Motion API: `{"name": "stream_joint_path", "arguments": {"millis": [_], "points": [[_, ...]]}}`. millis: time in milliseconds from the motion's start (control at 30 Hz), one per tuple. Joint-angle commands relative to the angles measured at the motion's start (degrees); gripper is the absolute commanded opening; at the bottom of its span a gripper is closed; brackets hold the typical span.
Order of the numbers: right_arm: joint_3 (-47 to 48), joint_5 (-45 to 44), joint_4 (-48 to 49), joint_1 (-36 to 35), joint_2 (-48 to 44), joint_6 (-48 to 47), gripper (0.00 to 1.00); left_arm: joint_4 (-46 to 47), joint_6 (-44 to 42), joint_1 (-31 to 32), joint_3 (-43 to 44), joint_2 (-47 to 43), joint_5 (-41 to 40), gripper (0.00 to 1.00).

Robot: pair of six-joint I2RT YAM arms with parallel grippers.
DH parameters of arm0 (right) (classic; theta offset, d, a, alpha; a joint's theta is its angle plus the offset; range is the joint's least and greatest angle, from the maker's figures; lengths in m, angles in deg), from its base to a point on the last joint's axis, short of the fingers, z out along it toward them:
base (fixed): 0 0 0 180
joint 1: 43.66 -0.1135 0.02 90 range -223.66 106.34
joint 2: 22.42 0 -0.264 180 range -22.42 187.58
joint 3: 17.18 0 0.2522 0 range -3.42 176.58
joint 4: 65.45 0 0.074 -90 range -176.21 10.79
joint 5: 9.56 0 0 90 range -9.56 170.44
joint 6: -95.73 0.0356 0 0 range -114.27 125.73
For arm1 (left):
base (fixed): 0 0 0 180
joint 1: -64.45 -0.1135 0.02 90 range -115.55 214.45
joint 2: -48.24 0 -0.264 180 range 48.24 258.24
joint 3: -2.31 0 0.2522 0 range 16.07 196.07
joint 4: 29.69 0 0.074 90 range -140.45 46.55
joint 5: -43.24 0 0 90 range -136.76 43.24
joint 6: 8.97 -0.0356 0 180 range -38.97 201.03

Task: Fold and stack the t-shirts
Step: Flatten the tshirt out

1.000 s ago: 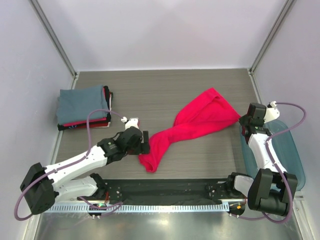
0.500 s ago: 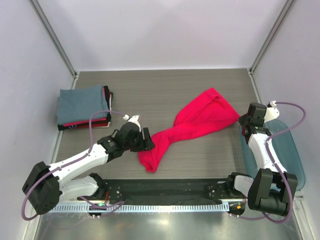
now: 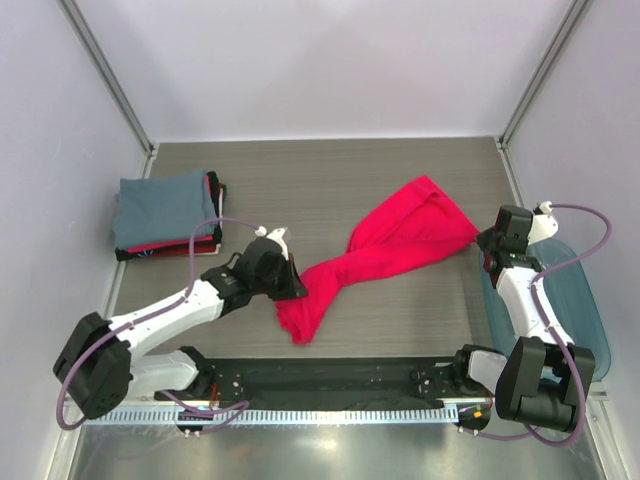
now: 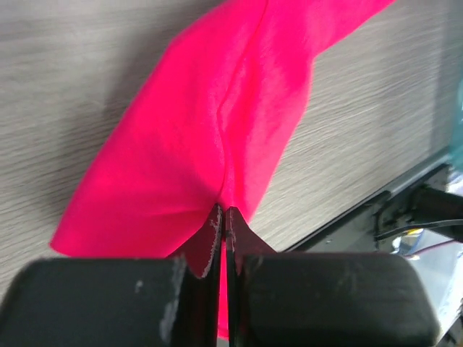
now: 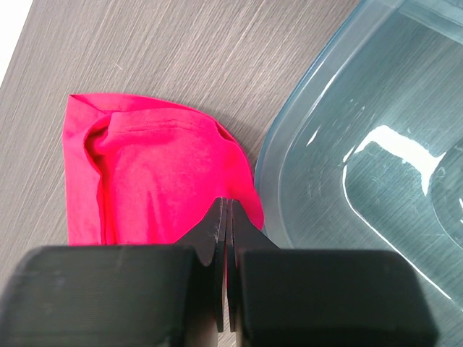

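Now, on the table (image 3: 330, 170), the twisted pink t-shirt (image 3: 390, 250) needs to be pulled flat. To do it well, I think both arms should lift a little and move apart slowly. Then the twist in the middle comes undone and the cloth does not slip out. The pull should be soft, not a yank. The right side should keep clear of the blue-green tub (image 3: 585, 300), which sits just beside that end of the shirt. The stack of folded shirts (image 3: 165, 215) sits at the far left, well apart, with a blue-grey one on top.

The pink shirt lies slanted across the middle of the table, between the two arms. Its wide end points up and right, and its thin end points down and left. The left gripper (image 3: 298, 285) is pinched tight on the left edge near the thin end. The right gripper (image 3: 483, 245) is pinched tight on the right corner of the wide end. In both wrist views a bit of pink shows between the closed fingers (image 4: 202, 260), though how much cloth each one has is hard to tell.
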Motion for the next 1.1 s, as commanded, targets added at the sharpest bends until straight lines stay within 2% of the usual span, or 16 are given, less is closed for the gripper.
{"name": "stream_joint_path", "arguments": {"millis": [0, 167, 233, 300, 333, 400, 433, 533, 700, 867, 967, 1067], "points": [[-0.14, 0.15, 3.29, 0.23, -0.64, -0.6, 0.01, -3.94, -2.16, -3.93, 5.27, -4.7, -2.19, 0.0], [-1.55, 5.07, 9.89, 0.14, -4.06, -1.13, 0.01, -10.02, -4.09, -17.03, 12.91, -3.56, 4.57, 0.0], [2.65, 7.69, 10.6, -0.03, -2.67, -0.78, 0.01, -9.16, -4.01, -21.44, 17.12, -1.37, 6.06, 0.0], [10.61, 9.55, 6.92, 0.06, 1.09, -1.21, 0.01, -8.53, -3.74, -24.24, 21.08, 1.26, 8.08, 0.0], [13.63, 11.03, 3.77, 0.06, 2.16, -1.91, 0.01, -9.32, -3.92, -25.04, 26.41, 2.06, 8.17, 0.0], [21.52, 11.92, 0.67, -0.03, 3.57, -2.36, 0.01, -13.88, -5.92, -26.36, 32.32, 3.12, 6.34, 0.0], [23.39, 12.28, -0.73, -0.03, 3.49, -2.62, 0.01, -15.81, -7.16, -26.37, 38.09, 3.04, 4.59, 0.0], [29.55, 14.12, -2.76, -0.03, 1.65, -3.41, 0.01, -21.97, -12.25, -26.37, 46.9, 0.16, -1.57, 0.0], [34.31, 21.32, -3.38, 0.06, -4.85, -5.87, 0.01, -22.24, -17.97, -26.37, 51.33, -9.69, -6.06, 0.0], [35.36, 23.97, -3.82, 0.06, -12.85, -7.46, 0.01, -25.32, -21.67, -26.37, 55.19, -17.34, -9.93, 0.0], [38.08, 23.62, -4.78, -0.03, -16.63, -7.81, 0.01, -28.21, -21.93, -26.46, 60.46, -17.88, -11.42, 0.0], [45.1, 23.44, -7.94, -0.03, -17.43, -9.12, 0.01, -32.61, -22.29, -26.46, 69.5, -14.99, -10.64, 0.0]]}}
